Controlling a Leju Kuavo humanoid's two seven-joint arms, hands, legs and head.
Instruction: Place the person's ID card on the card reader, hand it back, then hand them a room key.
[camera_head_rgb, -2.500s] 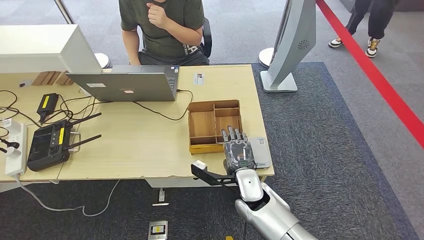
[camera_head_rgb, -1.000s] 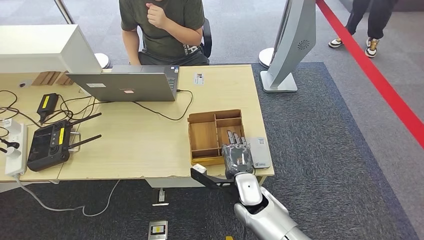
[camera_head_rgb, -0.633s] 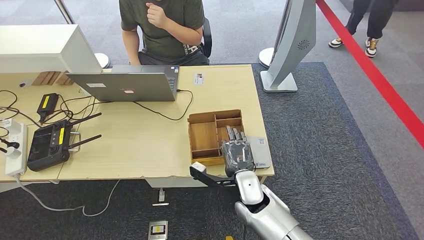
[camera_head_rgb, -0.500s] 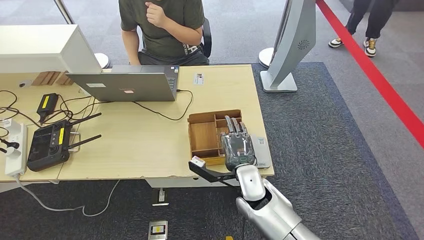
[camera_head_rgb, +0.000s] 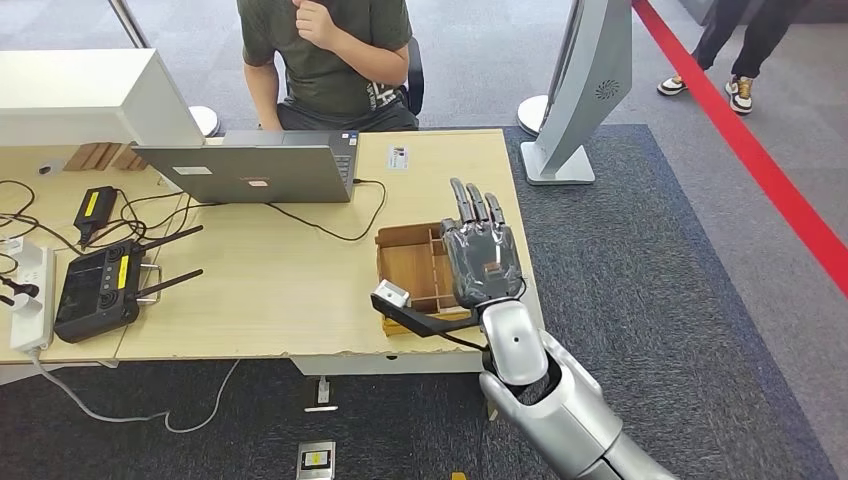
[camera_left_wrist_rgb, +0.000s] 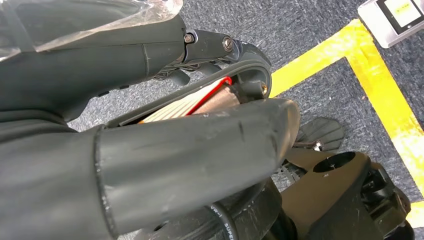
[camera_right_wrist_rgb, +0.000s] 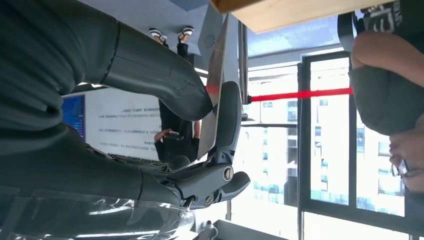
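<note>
so my right hand (camera_head_rgb: 482, 262) pinches a thin card (camera_right_wrist_rgb: 216, 85) between thumb and fingers; i'd carry it level toward the seated person (camera_head_rgb: 325, 55).

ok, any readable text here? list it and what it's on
Almost nothing legible.
Laptop stickers: too small.
Small card beside laptop: blurred.
Controller yellow labels: too small.
Wall board, right wrist view: blurred.
Hose print, left wrist view: "SUPE" readable.
Wires in left hand: no print showing.
Grey card in right hand: edge-on, nothing showing.
</note>
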